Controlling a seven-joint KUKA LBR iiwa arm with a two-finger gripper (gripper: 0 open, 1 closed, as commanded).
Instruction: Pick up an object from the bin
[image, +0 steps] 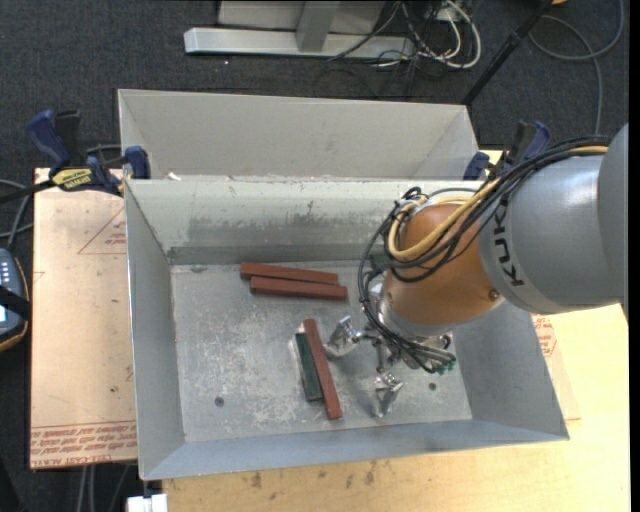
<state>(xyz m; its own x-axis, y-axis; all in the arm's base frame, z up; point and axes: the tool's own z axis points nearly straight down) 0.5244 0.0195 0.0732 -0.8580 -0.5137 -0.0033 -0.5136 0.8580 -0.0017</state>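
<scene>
The arm (560, 240) runs off the right edge. Its orange cover (440, 270) hides the right part of the floor of the bin (150, 330), a stretch of its back wall and the top of the gripper (363, 367). Whether the brown stick (322, 365) lies on the green stick (308, 368) or just against it cannot be told. A dark speck (218, 402) is too small to identify.

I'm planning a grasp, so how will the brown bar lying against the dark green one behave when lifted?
The brown bar looks straight and flat-sided, so it is probably stiff and unlikely to roll. It lies against the dark green bar, so a push would likely shift both. It is slim, so probably light.
</scene>
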